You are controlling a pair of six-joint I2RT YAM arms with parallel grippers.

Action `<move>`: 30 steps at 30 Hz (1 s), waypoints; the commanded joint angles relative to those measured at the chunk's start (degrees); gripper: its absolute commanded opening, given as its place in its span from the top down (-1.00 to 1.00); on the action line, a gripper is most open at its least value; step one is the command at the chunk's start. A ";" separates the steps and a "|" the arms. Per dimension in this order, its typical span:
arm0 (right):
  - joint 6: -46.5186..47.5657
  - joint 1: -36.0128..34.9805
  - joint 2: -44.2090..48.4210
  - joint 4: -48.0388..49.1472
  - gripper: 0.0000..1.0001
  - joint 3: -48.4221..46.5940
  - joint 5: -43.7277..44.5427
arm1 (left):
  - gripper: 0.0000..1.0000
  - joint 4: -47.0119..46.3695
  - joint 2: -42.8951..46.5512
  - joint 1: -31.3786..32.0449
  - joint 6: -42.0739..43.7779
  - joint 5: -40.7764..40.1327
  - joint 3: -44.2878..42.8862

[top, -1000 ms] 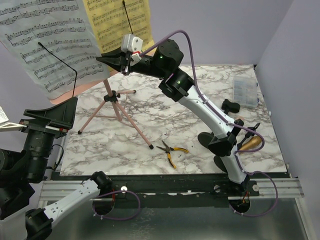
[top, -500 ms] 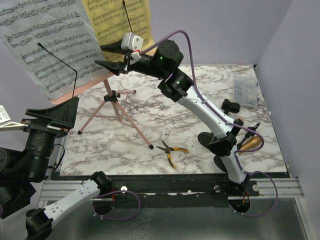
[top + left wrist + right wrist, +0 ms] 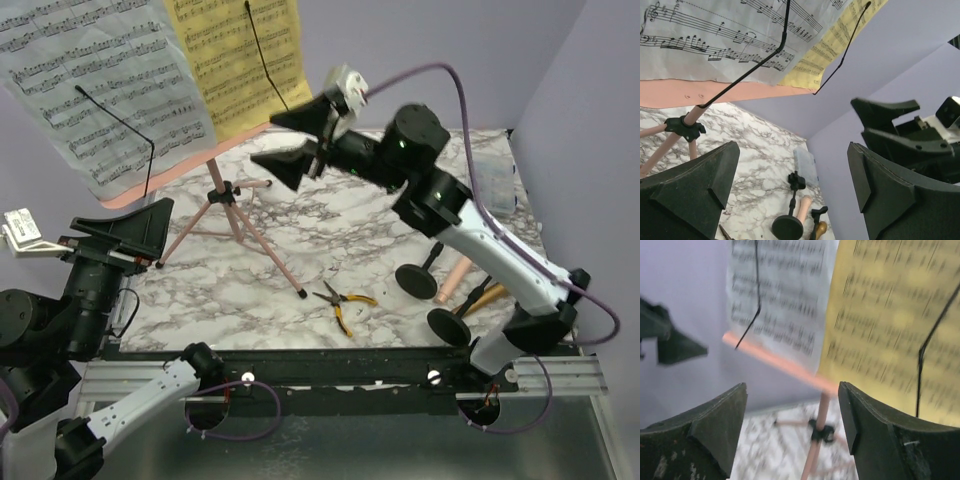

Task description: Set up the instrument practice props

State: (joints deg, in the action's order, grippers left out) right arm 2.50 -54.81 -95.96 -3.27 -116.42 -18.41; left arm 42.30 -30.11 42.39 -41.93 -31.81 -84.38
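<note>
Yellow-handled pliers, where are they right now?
In the top view the pliers lie on the marble table near its front edge, just right of the pink tripod's nearest foot and left of the two black round bases.

Yellow-handled pliers on marble table; clear compartment box far right

Pink rack; white page; yellow page; white grey-veined marble table.

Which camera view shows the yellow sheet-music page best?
The top external view: the yellow page is sharp and largely in frame there. The right wrist view shows it large but blurred; the left wrist view only a narrow strip beside the white page.
</note>
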 commanded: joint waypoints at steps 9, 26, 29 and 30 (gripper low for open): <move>-24.65 -0.74 15.80 16.34 -0.75 59.84 3.81 | -0.98 -1.39 3.81 0.28 2.89 7.81 5.93; -21.04 -5.18 -6.74 19.09 -0.57 60.50 21.79 | -0.98 -0.48 3.00 0.76 -1.06 12.05 14.81; -19.91 -5.19 -8.45 21.32 -0.46 61.13 21.45 | -0.98 -0.23 2.91 0.76 -0.97 12.31 16.77; -20.13 -5.16 -9.05 21.53 -0.45 61.02 22.35 | -0.98 -0.20 2.95 0.81 -1.16 12.07 17.17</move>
State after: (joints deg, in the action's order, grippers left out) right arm -19.57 -59.94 -102.48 15.57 -54.30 -0.73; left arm 41.69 -26.85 42.89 -42.48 -21.39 -69.28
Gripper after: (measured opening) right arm 0.741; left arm 0.989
